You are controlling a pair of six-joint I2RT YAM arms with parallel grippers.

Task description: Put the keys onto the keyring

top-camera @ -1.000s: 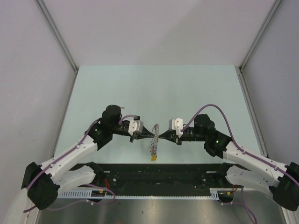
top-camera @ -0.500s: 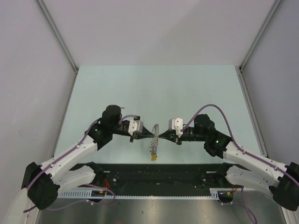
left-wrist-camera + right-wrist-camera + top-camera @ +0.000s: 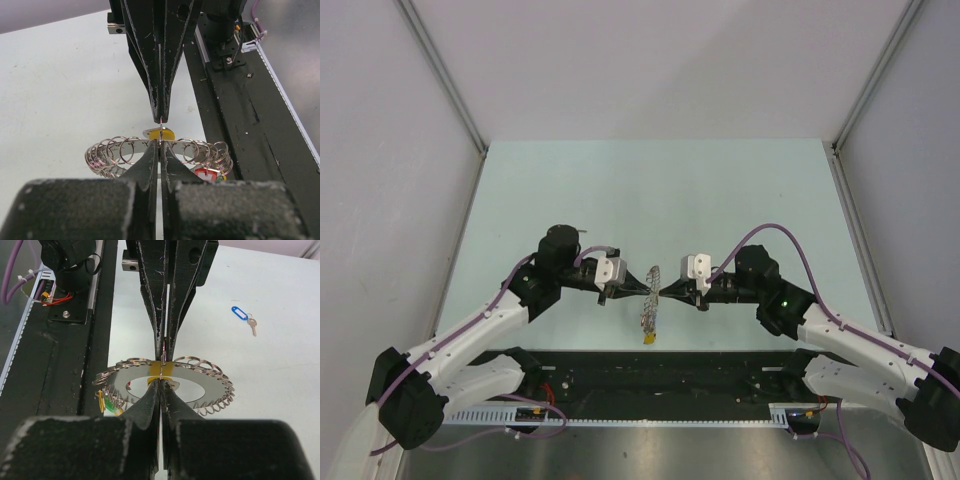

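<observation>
The keyring (image 3: pixel 650 305), a flat grey disc fringed with small split rings and coloured tags, is held off the table, edge-on, between both grippers. My left gripper (image 3: pixel 160 145) is shut on its near rim (image 3: pixel 112 148). My right gripper (image 3: pixel 161 379) is shut on the yellow band on the ring's (image 3: pixel 212 376) rim, tip to tip with the left one. The blue-tagged key (image 3: pixel 243 316) lies loose on the table beyond the ring. In the top view the grippers (image 3: pixel 642 288) (image 3: pixel 666 291) meet at the ring.
The pale green table (image 3: pixel 650 190) is walled by grey panels on three sides. A black rail (image 3: pixel 660 370) with cables and the arm bases runs along the near edge, just below the ring. Red, green and yellow tags (image 3: pixel 210 174) hang from the ring's near side.
</observation>
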